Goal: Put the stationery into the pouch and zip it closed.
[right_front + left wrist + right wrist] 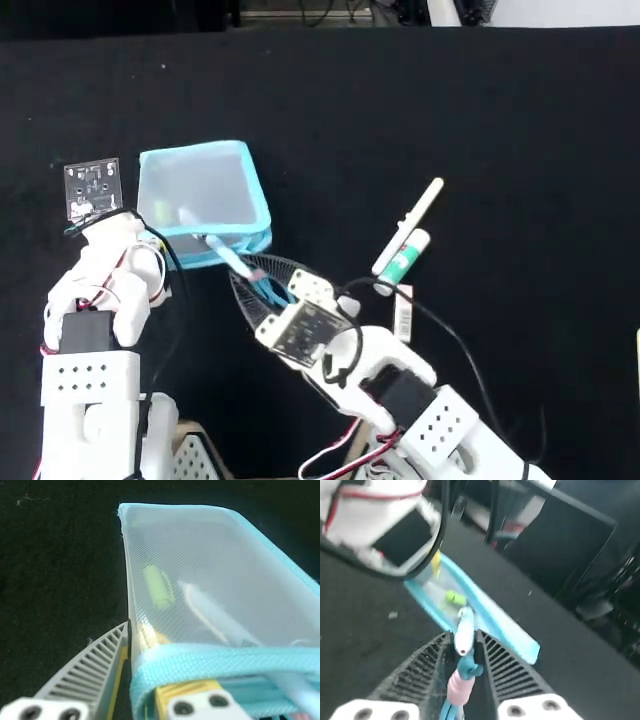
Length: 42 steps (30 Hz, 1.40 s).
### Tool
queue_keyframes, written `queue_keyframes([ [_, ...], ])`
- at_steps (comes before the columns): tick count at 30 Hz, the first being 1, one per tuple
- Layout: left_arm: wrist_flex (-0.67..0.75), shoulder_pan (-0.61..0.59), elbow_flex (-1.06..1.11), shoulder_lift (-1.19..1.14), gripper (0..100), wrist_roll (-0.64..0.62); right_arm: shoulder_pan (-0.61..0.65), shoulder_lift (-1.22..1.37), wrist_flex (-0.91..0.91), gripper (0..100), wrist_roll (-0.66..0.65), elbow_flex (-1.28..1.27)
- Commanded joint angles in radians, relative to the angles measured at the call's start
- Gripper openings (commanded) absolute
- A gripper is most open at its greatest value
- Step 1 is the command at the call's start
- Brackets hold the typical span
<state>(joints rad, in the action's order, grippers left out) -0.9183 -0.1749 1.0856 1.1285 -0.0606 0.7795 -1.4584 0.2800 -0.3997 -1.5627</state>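
The pouch edge is clamped by the left fingers, with a green piece and a pale pen dimly made out through the mesh. At its mouth the pale pen is gripped by the right fingers; further right, a white stick and green-labelled tube are seen loose on open table.

Through the pouch mesh, a green thing and a white stick inside are blurred. The pen has its end away from the pouch visible at the right fingertips.
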Motion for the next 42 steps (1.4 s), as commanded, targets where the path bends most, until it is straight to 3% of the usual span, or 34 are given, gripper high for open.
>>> queue_keyframes([
  [1, 0.014, -0.007, -0.004, 0.000, 3, 0.008, 0.015, -0.002, 0.069, 17.8, 0.003, 0.114],
  [4, 0.014, -0.007, -0.004, 0.000, 3, 0.009, 0.014, -0.008, 0.146, 22.2, 0.052, 0.179],
  [11, 0.014, -0.007, -0.004, 0.000, 3, 0.009, 0.008, -0.010, 0.396, 15.5, 0.086, 0.421],
  [15, 0.014, -0.007, -0.004, 0.000, 3, 0.009, -0.061, -0.001, 0.546, 10.1, 0.091, 0.547],
  [28, 0.014, -0.007, -0.004, 0.000, 3, 0.008, -0.270, 0.024, 0.628, 6.4, 0.092, 0.579],
  [34, 0.014, -0.007, -0.004, 0.000, 3, 0.008, -0.400, 0.246, 0.675, 6.4, 0.094, 0.705],
  [42, 0.014, -0.007, -0.004, 0.000, 3, 0.009, -0.617, 0.728, 0.867, 6.4, 0.290, 1.043],
])
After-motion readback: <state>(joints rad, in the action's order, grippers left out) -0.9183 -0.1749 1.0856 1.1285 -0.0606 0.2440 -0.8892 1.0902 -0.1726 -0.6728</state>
